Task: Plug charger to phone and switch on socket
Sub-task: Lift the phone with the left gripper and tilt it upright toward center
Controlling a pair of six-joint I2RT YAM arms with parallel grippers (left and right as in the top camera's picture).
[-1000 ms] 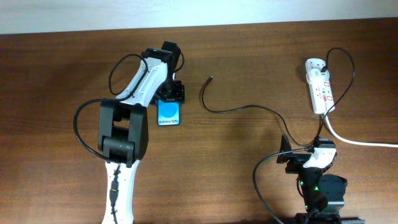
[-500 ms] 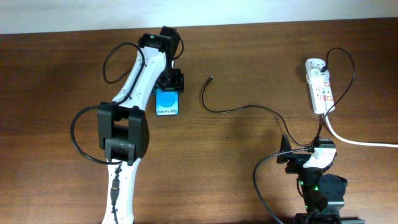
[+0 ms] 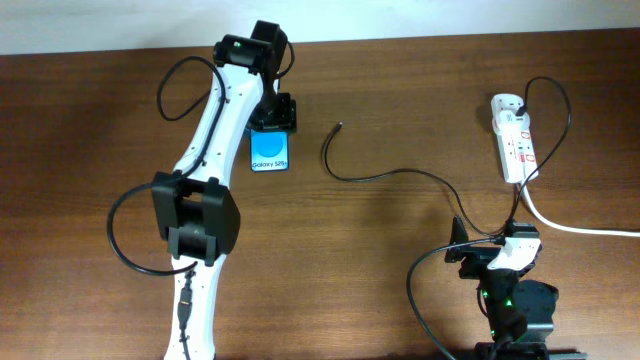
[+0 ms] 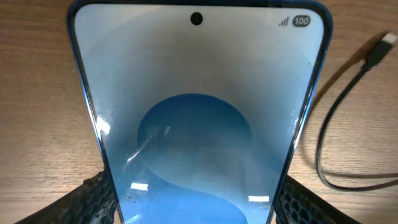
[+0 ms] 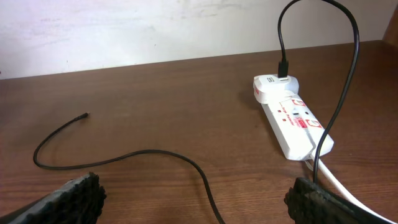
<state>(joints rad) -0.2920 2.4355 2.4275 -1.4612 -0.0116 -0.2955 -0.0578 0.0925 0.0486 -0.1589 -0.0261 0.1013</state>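
Observation:
The phone (image 3: 270, 152), with a bright blue screen, is held above the back left of the table. My left gripper (image 3: 272, 120) is shut on its middle. In the left wrist view the phone (image 4: 196, 93) fills the frame, and my left gripper (image 4: 193, 202) presses both its edges. The charger (image 3: 385, 175) is a thin black cable. Its plug tip (image 3: 340, 126) lies free to the right of the phone and also shows in the left wrist view (image 4: 385, 42). The socket (image 3: 513, 140) lies at the right. My right gripper (image 3: 497, 262) is open and empty near the front edge.
A thick white cord (image 3: 575, 228) runs from the socket off the right edge. In the right wrist view the charger (image 5: 143, 151) curves between the fingers of my right gripper (image 5: 199, 205), and the socket (image 5: 292, 121) lies ahead to the right. A pale wall borders the table's far edge.
My left gripper has moved up from the table, and the phone has risen with it. The right arm, the charger and the socket have not moved.

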